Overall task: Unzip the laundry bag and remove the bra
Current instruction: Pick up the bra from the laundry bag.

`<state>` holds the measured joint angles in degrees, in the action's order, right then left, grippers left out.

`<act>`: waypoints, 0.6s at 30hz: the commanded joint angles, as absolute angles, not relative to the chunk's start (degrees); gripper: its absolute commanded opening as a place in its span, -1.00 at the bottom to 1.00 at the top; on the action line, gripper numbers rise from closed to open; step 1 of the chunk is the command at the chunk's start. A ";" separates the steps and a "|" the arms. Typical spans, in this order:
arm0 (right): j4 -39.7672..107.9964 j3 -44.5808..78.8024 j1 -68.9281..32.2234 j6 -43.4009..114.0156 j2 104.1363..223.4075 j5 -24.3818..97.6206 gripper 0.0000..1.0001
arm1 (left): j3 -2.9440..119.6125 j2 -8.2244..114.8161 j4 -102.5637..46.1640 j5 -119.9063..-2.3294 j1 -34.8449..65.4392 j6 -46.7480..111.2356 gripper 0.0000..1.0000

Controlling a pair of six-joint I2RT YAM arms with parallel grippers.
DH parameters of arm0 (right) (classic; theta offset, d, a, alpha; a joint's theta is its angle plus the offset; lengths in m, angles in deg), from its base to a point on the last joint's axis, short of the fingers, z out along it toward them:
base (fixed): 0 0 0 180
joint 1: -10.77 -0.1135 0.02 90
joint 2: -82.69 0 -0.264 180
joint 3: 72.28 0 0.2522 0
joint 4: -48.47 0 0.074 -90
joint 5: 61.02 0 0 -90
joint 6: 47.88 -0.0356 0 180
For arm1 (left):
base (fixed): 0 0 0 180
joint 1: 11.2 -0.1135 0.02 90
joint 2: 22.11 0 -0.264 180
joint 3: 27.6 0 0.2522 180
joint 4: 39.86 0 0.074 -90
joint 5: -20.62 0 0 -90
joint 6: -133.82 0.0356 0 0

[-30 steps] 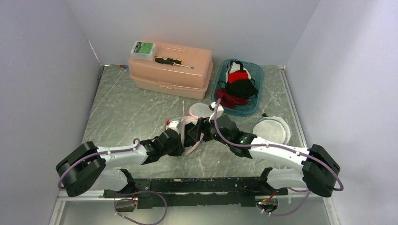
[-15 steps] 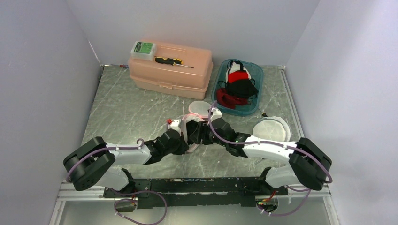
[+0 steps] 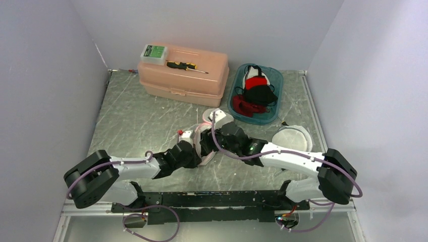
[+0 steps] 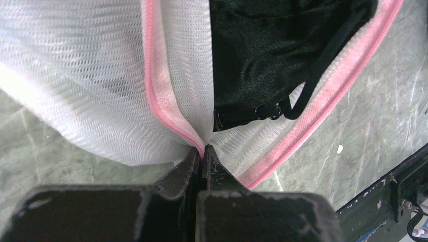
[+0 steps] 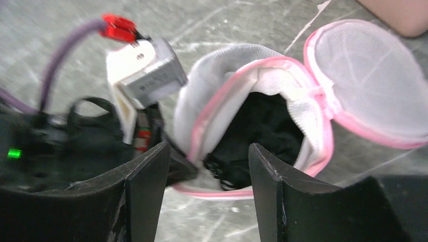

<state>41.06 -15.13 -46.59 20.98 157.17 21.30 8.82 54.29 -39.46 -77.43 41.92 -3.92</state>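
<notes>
The white mesh laundry bag [image 4: 91,75] with pink zip trim lies unzipped mid-table, its round lid [image 5: 363,75] flipped back. The black bra [image 4: 262,45] sits inside the opening, a strap and clasp showing. My left gripper [image 4: 202,151] is shut on the bag's mesh edge right beside the pink zip. My right gripper [image 5: 208,151] is open just in front of the bag's mouth, and the bra [image 5: 262,131] shows between its fingers without touching them. From above, both grippers meet over the bag [image 3: 212,117], which they largely hide.
A peach toolbox [image 3: 182,75] at the back carries a screwdriver [image 3: 185,66] and a small green-labelled box [image 3: 154,53]. A blue tray [image 3: 272,75] holds red and black garments. Another round white mesh bag [image 3: 291,140] lies at the right.
My right gripper has turned at the open bag, its jaws a little narrower. The left gripper has kept its hold on the bag's edge.
</notes>
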 commanded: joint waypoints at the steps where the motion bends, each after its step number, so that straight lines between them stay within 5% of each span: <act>1: 40.15 -12.62 -46.22 40.26 162.54 22.43 0.23 | 7.25 52.20 -33.02 -79.91 42.39 -6.58 -0.95; 18: 39.09 -11.36 -45.45 44.65 173.60 32.17 0.18 | 4.87 47.15 -29.13 -83.06 42.40 -9.26 -0.95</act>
